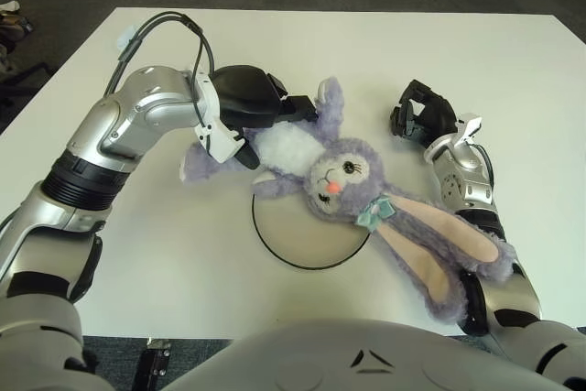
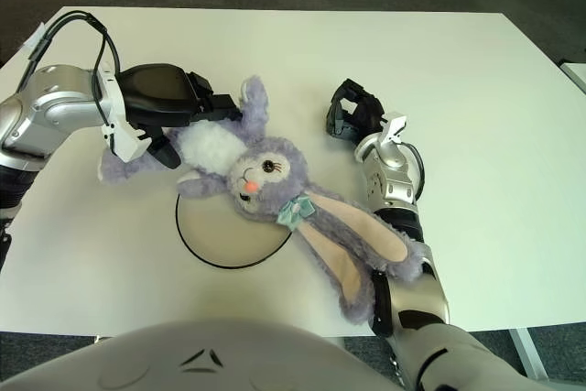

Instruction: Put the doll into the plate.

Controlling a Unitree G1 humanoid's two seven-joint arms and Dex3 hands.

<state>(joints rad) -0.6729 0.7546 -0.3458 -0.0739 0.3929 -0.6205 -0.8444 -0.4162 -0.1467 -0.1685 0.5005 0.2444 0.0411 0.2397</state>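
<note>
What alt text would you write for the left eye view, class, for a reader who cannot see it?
The robot's left hand is closing on a purple bunny doll lying partly over a round plate on a white table. The right hand shows to the doll's right, holding nothing.

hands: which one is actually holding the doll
Neither yet: the left hand's fingers are still closing on the purple doll's body. The right hand sits apart, holding nothing.

Far rim of the plate under the doll; doll's torso partly behind the left hand.
</note>
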